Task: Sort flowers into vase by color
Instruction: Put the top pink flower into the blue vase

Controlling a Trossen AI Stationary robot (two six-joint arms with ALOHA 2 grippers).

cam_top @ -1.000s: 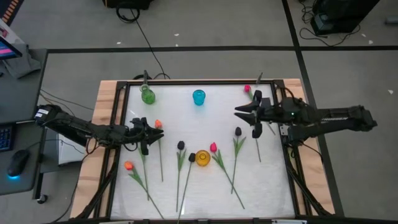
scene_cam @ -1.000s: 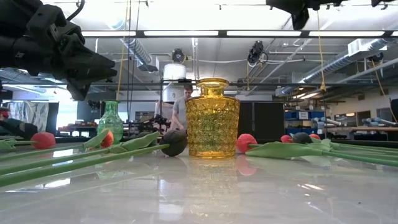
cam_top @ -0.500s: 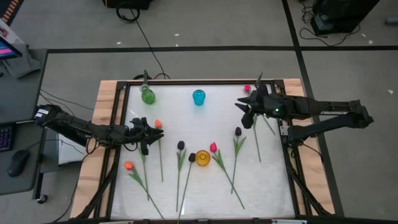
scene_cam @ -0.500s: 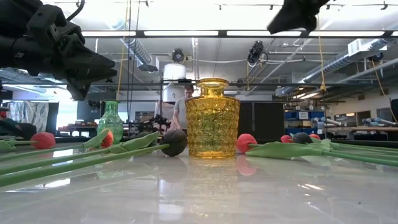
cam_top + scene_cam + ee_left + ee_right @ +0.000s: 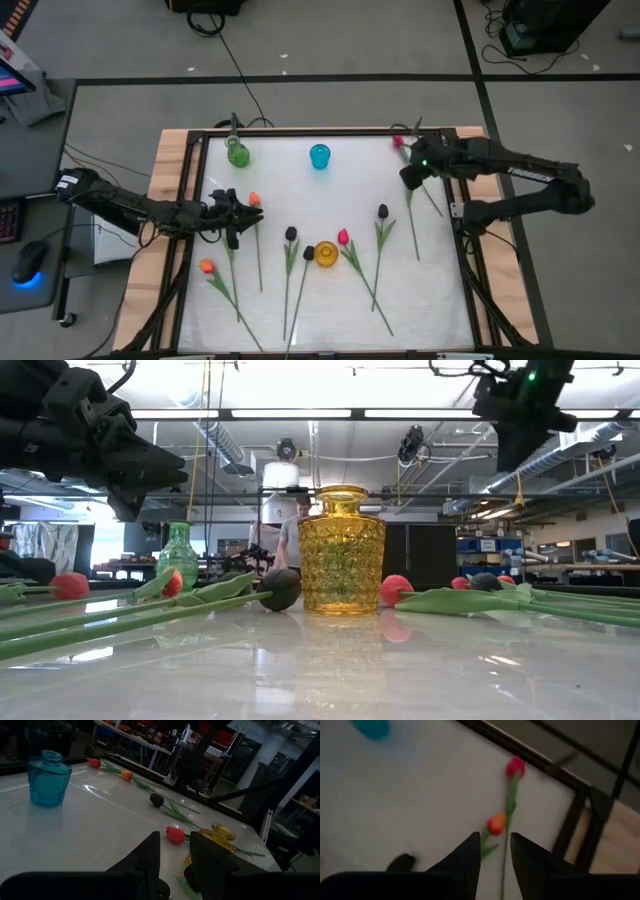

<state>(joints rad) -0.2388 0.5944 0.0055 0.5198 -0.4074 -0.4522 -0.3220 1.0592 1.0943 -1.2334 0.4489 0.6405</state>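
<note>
Tulips lie flat on the white table: orange ones (image 5: 254, 200) (image 5: 206, 266), black ones (image 5: 291, 233) (image 5: 309, 251) (image 5: 382, 211), red ones (image 5: 343, 237) (image 5: 397, 142). Three glass vases stand upright: green (image 5: 238, 153), blue (image 5: 319, 156) and yellow (image 5: 326, 254). My right gripper (image 5: 408, 178) (image 5: 495, 842) hangs raised over the far right corner, fingers close together. It looks down on a red tulip (image 5: 515, 767) and an orange tulip (image 5: 496, 824). My left gripper (image 5: 245, 213) (image 5: 174, 840) waits above the table's left side beside an orange tulip, fingers close together.
A black frame (image 5: 300, 131) and wooden boards (image 5: 170, 170) edge the table. Bare table lies between the blue vase and the row of tulips in the middle. In the low view a person (image 5: 292, 535) stands far behind the yellow vase (image 5: 341, 550).
My right gripper has swung from pointing toward the table's left to pointing down, and has shifted toward the far right corner, over the tulips there. In the low view it has dropped into the picture. Nothing on the table has moved.
</note>
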